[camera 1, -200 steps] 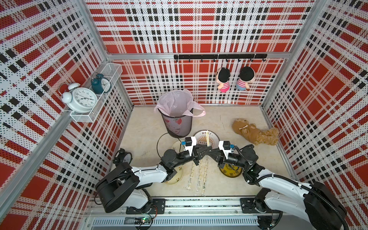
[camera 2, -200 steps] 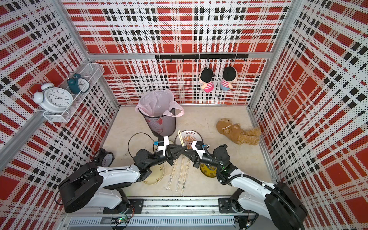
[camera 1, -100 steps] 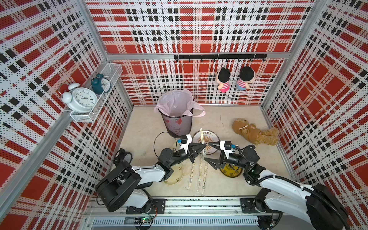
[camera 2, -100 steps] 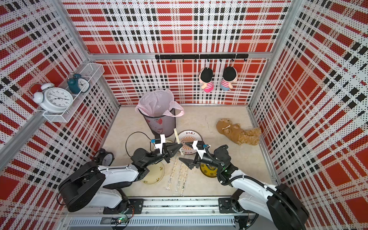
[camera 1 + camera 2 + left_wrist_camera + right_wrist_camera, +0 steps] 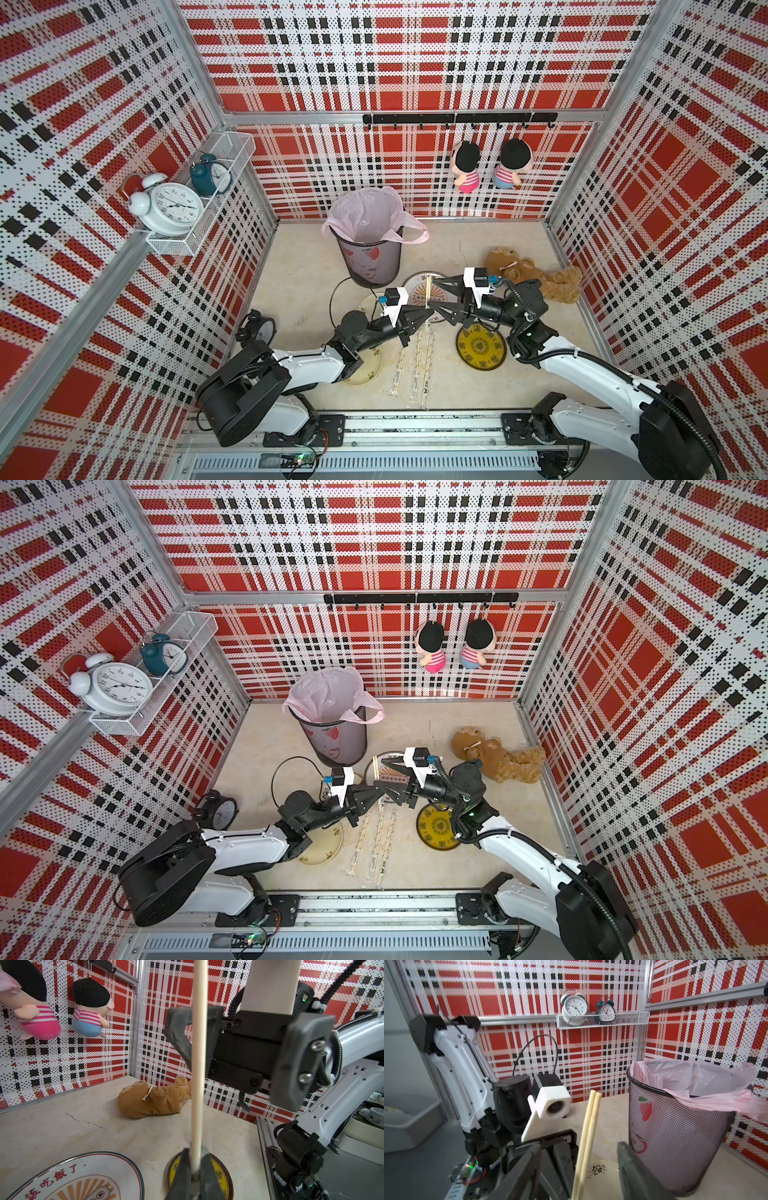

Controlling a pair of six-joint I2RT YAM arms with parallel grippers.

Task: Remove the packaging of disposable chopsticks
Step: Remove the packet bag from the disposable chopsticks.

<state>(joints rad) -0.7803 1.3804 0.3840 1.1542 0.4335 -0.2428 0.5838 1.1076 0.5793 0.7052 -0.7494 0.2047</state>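
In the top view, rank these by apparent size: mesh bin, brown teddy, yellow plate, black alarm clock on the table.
1. black mesh waste bin with pink liner
2. brown plush teddy bear
3. round yellow patterned plate
4. small black alarm clock, only a little smaller than the plate

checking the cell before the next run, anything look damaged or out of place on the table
A thin dark crack runs across the table near the teddy bear, which lies flopped on its side. A black alarm clock sits down at the table's edge.
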